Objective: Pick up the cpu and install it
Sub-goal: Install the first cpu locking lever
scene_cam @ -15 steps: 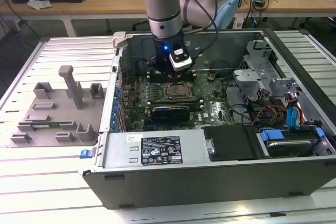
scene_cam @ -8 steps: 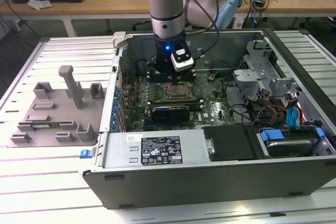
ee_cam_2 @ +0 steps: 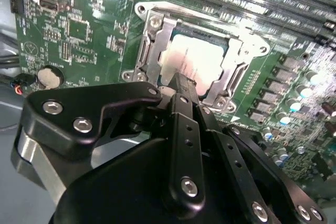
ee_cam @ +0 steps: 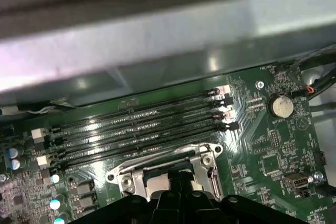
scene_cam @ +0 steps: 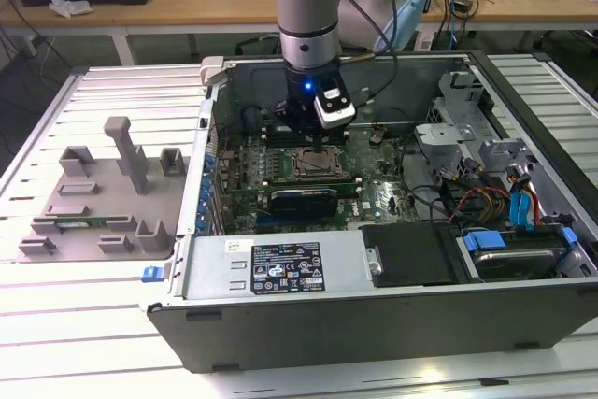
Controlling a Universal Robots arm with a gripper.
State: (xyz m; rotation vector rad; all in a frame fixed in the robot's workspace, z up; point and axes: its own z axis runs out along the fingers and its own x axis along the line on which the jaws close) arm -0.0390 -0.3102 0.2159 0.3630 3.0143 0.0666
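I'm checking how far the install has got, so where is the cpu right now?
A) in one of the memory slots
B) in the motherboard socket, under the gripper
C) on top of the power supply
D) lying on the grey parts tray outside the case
B: in the second wrist view the cpu's pale silver top sits inside the metal-framed socket, with the gripper right over its edge; the exterior view shows the gripper down over the motherboard.

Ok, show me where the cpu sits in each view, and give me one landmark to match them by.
Exterior view: the cpu lies in the socket on the green board, right under the hand.
Second wrist view: pale square inside the metal socket frame, just past the fingertips.
First wrist view: I cannot make it out; the hand covers the socket middle.
Shared landmark: the metal socket frame, seen in all three.
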